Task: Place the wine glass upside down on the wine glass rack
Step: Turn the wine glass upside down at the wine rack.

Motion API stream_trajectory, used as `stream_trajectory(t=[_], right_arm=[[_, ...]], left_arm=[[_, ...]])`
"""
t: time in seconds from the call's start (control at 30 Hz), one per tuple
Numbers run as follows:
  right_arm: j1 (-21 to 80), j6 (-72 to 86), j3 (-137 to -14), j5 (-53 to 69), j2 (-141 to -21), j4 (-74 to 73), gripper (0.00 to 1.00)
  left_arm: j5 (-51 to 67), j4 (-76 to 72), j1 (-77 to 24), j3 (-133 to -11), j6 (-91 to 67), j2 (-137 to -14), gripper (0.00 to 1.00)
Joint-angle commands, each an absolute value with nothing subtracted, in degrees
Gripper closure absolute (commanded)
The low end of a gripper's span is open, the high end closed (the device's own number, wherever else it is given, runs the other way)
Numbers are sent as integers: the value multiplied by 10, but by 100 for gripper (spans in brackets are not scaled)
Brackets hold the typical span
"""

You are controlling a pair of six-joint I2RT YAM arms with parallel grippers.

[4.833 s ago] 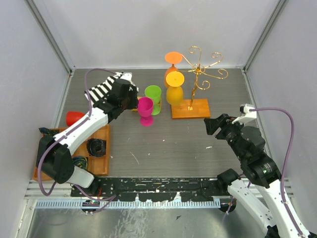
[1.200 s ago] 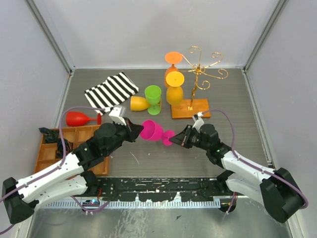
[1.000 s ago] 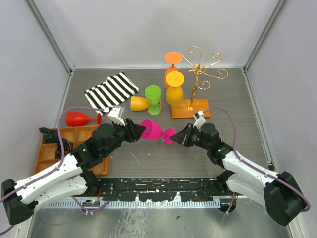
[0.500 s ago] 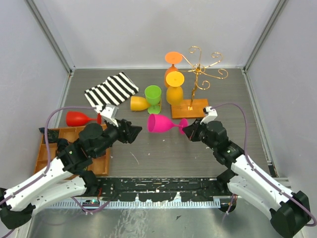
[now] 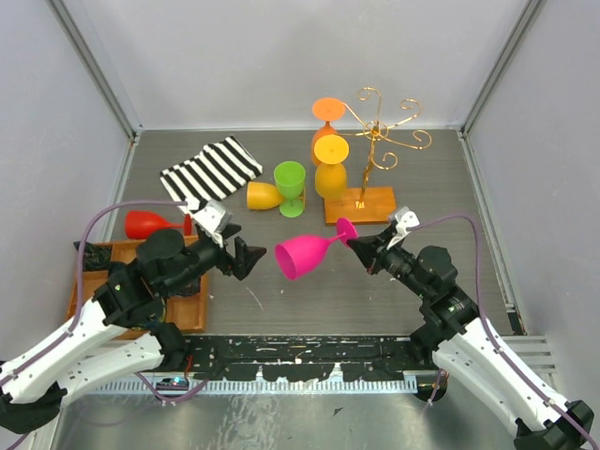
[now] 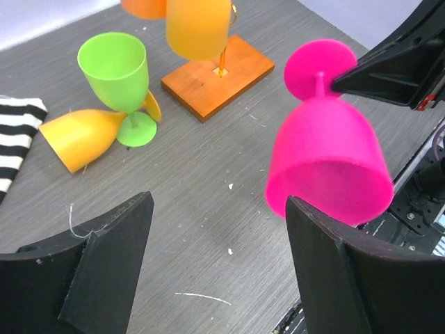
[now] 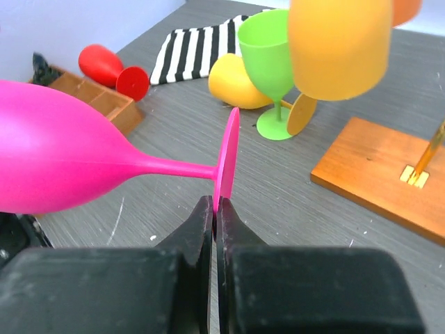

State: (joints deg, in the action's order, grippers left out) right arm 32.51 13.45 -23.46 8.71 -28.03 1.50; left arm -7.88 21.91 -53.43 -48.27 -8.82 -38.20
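Observation:
The pink wine glass hangs above the table, bowl tilted down toward the near left and foot disc up toward the rack. My right gripper is shut on the rim of that disc. My left gripper stands open just left of the bowl, apart from it, with only table between its fingers. The gold wire wine glass rack stands on its wooden base behind the glass. An orange glass and a yellow glass hang upside down on its left arms.
A green glass stands upright left of the rack, a yellow glass lying beside it. A striped cloth lies at the back left. A red glass lies by the compartmented wooden tray.
My left gripper opened, let go of the pink bowl and drew back left. My right gripper moved the glass by its foot toward the rack, and the bowl swung down.

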Motion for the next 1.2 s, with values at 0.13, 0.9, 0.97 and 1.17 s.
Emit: stream_trajectory(t=[0.13,0.9,0.97,1.17], right_arm=[[325,-61,-295,257,-298,-34,99],[359,-256,-326,532,-364,130,99],[359,-276,-331,546,-364,131,99],[360,-337,-347,570,-377,104,99]], left_arm=[[8,247,-537,-532,24,-367,14],[316,141,-537,-507,223,-418,44],[333,139,-536,-515,217,-430,45],[337,114,-536,-524,204,-464,44]])
